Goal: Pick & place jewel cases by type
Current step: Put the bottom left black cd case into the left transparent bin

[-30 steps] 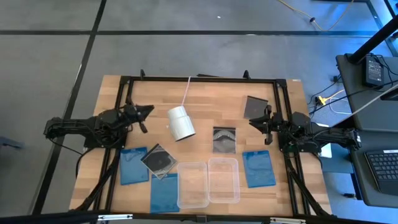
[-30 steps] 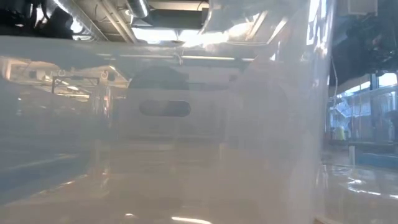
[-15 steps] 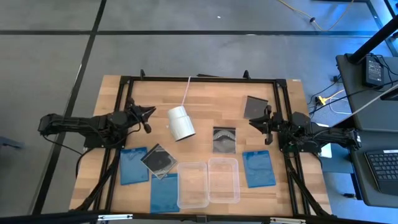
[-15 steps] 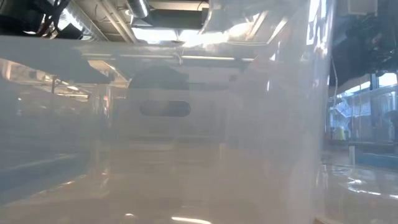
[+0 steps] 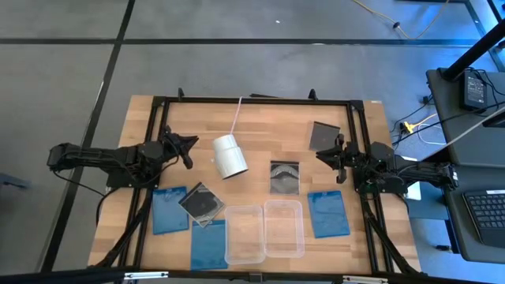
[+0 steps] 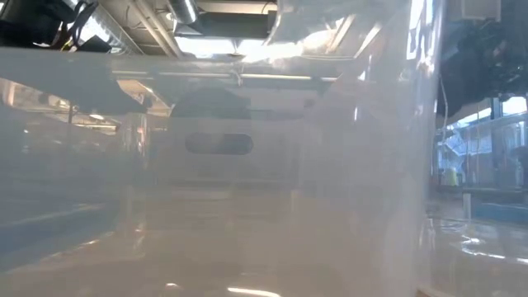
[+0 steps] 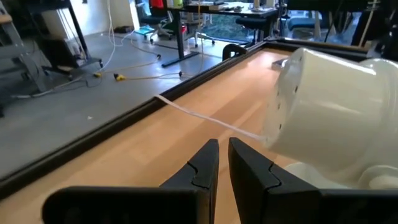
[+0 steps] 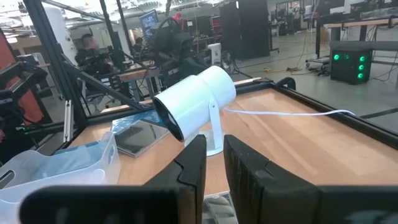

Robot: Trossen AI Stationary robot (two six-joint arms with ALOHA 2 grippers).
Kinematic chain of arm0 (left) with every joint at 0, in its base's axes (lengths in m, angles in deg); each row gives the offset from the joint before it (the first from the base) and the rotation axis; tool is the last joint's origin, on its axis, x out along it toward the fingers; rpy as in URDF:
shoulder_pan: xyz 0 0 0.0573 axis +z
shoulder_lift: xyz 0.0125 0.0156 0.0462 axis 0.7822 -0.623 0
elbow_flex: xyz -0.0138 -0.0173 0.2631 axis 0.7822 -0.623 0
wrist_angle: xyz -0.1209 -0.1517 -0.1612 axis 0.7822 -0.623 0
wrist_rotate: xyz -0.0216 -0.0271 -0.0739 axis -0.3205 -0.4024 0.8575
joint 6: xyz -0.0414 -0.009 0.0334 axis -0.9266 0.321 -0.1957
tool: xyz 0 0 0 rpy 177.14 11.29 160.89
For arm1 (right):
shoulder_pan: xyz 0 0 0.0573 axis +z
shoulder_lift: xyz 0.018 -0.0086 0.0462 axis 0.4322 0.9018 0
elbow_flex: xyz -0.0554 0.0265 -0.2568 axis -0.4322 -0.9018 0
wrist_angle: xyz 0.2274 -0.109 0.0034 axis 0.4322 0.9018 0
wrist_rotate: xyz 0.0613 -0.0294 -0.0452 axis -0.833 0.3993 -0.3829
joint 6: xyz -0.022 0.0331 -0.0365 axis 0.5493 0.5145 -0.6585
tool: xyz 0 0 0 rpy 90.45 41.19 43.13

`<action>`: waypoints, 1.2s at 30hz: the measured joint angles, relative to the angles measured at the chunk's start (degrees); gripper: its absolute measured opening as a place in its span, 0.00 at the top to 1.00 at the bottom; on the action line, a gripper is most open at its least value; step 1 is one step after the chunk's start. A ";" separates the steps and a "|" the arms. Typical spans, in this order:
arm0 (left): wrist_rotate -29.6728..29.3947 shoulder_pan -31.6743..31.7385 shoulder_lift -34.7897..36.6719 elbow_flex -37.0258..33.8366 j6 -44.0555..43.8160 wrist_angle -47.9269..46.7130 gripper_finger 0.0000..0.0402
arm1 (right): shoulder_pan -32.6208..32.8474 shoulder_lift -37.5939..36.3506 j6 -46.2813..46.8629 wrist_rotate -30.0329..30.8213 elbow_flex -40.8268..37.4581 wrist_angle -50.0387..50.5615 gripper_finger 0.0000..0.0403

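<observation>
The left end effector, clenched and empty, has dipped slightly; right end effector clenched, idle. All 6 jewel cases lie unsorted on the table.

White corded lamp beside two clear trays

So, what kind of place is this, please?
Most likely a robotics lab or workshop. A wooden table in a black frame stands on a grey concrete floor, and the wrist views show desks, floor cables and electronic equipment in a wide room.
</observation>
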 joint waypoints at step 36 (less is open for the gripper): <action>11.57 -0.04 0.00 0.00 9.72 2.29 0.91 | 0.00 -0.02 -9.32 1.53 0.00 -0.42 0.52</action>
